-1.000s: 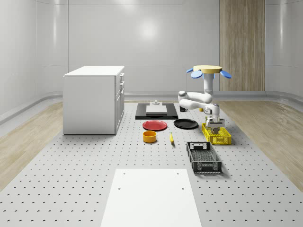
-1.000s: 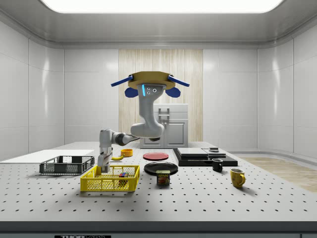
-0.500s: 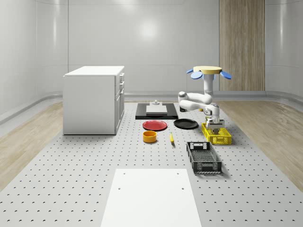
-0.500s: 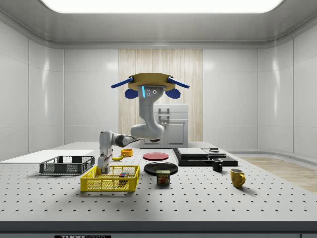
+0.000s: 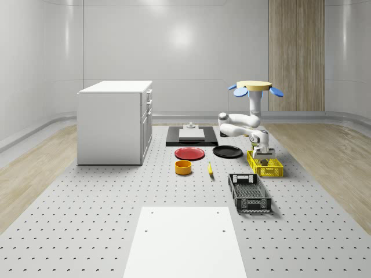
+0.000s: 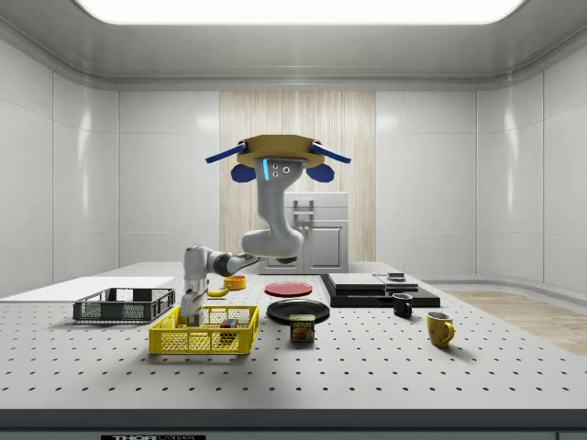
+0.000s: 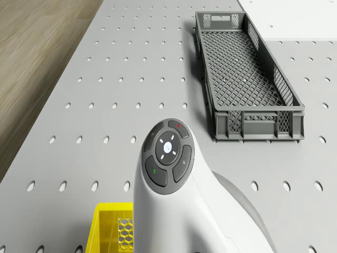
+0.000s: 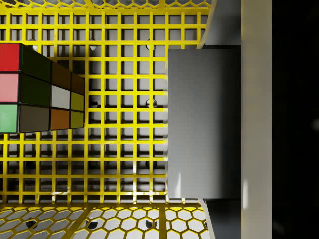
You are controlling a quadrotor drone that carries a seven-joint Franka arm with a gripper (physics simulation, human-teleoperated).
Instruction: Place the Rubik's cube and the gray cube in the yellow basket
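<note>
The drone (image 5: 255, 86) hovers just behind the yellow basket (image 5: 272, 172), and its arm reaches down into it. My gripper (image 5: 262, 152) is inside the basket (image 6: 202, 341), at the end toward the side view's left (image 6: 193, 317). In the wrist view my gripper (image 8: 224, 122) is shut on the gray cube (image 8: 199, 124), with a finger against each of two opposite faces. The cube hangs above the mesh floor. The Rubik's cube (image 8: 35, 89) lies on the basket floor beside it, and its colours show through the basket wall (image 6: 227, 324).
A black crate (image 5: 249, 193) lies on the table in front of the basket, also seen from the drone (image 7: 247, 79). A black plate (image 5: 227, 152), red plate (image 5: 189, 153), orange bowl (image 5: 183, 167) and banana (image 5: 210, 168) sit nearby. A can (image 6: 303, 327) stands beside the basket.
The gripper has shifted slightly inside the basket, toward the drone and a little lower. The drone has held its place.
</note>
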